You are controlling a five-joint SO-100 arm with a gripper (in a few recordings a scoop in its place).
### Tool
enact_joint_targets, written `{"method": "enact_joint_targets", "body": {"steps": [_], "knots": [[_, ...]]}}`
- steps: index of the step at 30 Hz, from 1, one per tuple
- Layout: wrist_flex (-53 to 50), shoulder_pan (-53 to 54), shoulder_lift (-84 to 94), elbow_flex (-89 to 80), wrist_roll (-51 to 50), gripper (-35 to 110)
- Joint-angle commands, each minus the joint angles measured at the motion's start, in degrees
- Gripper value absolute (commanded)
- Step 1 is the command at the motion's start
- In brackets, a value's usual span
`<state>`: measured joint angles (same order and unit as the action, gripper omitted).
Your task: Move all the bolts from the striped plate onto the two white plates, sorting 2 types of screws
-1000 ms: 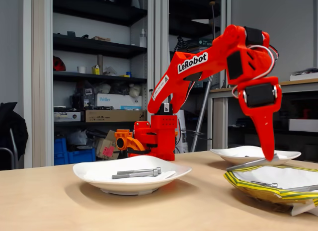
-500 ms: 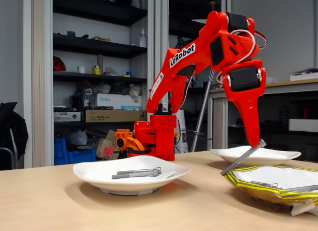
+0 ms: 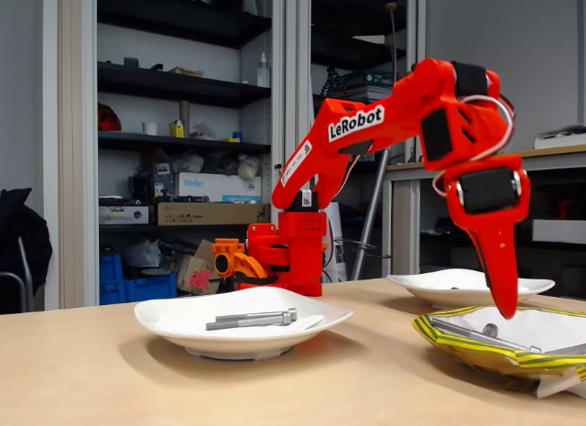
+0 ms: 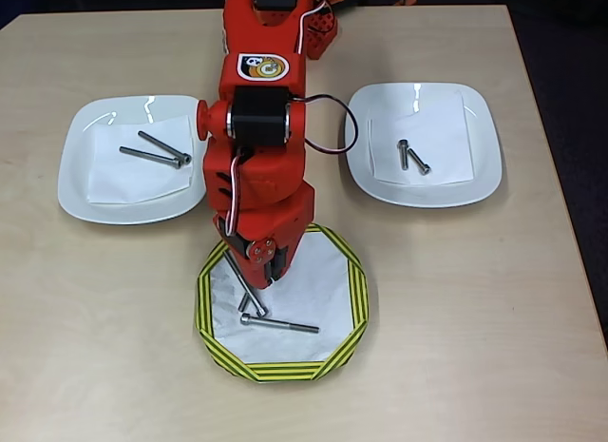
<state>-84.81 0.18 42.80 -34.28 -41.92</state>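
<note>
The red jaws (image 4: 258, 271) point down over the far-left part of the striped plate (image 4: 351, 309), tips just above its white centre; whether they stand apart or together cannot be told from either view. In the fixed view the jaws (image 3: 506, 307) hang over that plate's (image 3: 476, 353) rim with nothing seen between them. A long bolt (image 4: 245, 285) runs slantwise from the far-left rim, left of the tips, toward the plate's middle, and a second long bolt (image 4: 280, 323) lies flat just nearer, its head to the left. Something short and grey lies between the two, too hidden to name.

On the tabletop (image 4: 475, 318), the left white plate (image 4: 76, 166) in the overhead view carries two long bolts (image 4: 152, 152) side by side on a paper square. The right white plate (image 4: 480, 138) holds two short bolts (image 4: 410, 157), close together, also on paper. Both white plates lie farther back than the striped one, well apart, with the arm (image 4: 258, 128) between them.
</note>
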Motion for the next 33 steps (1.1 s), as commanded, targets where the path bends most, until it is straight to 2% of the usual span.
{"method": "enact_joint_targets", "body": {"steps": [1, 8, 33], "knots": [[0.18, -0.7, 0.62, 1.58, -1.14, 0], [-0.26, 0.7, 1.58, 1.93, 2.46, 7], [-3.16, 6.68, 0.18, -1.05, 6.42, 5]]}}
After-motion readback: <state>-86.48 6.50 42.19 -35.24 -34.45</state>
